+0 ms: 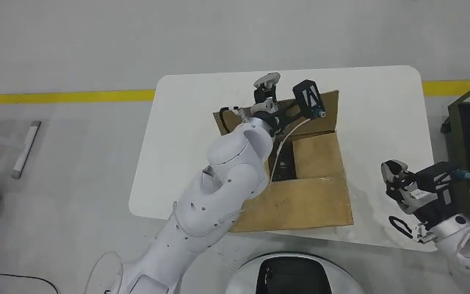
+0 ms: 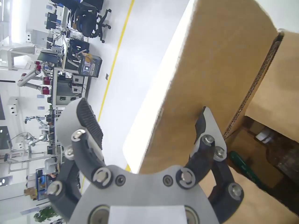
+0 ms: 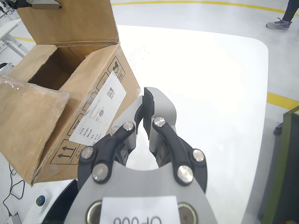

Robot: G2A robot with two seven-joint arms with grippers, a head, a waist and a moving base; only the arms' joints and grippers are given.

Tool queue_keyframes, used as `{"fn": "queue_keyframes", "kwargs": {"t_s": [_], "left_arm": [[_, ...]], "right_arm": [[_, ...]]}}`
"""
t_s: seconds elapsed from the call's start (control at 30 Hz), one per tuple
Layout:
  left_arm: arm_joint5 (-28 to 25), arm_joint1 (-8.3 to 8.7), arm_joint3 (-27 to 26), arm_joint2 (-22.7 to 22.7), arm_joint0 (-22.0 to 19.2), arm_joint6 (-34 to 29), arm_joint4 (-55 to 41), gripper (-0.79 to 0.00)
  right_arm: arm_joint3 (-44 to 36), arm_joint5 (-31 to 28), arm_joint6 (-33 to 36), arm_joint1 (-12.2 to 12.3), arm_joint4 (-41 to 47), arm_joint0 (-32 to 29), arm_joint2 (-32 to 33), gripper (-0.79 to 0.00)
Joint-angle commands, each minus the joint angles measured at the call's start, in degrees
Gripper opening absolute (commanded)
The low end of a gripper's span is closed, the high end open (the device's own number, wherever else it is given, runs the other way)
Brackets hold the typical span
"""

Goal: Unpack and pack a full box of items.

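Box (image 1: 312, 191) at mid-worktop (image 1: 382, 95), nearer front edge, goods (image 2: 278, 155) inside | left fingers (image 2: 90, 122) spread, one tip against upright far flap (image 3: 70, 12), likely to hold it back for reaching in | right fingers (image 3: 147, 104) clenched on nothing, by front-right corner, clear of box

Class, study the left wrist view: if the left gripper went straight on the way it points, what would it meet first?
The upright cardboard flap: its face stands across the left gripper's path, so a fingertip would push into it, though depth is unclear.
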Motion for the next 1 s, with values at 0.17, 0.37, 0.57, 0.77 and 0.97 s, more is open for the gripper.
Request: {"fn": "queue_keyframes", "kwargs": {"t_s": [0.17,0.37,0.57,0.77,0.97], "left_arm": [[1.5,-0.83,3.8,0.6,0.5,-0.7,0.7,0.0],[1.2,-1.06,2.9,-0.5,1.1,-0.8,1.4,0.0],[2.5,-0.9,-5.2,-4.6,4.7,-2.2,-2.1,0.0],[5.7,-0.1,-16.8,-11.5,14.0,-5.2,-9.1,0.0],[5.9,0.98,-25.9,-18.0,23.3,-7.6,-13.0,0.0]], "right_arm": [[-0.1,0.1,0.1,0.0,-0.2,-0.4,-0.2,-0.785],[-0.1,0.5,0.4,-0.1,-0.5,0.2,-0.6,-0.785],[-0.3,-0.1,1.4,-0.2,11.8,2.2,1.7,-0.785],[0.2,-15.8,11.5,1.1,27.8,4.6,6.5,-0.462],[1.9,-29.4,19.2,2.4,26.9,5.6,6.3,0.0]]}}
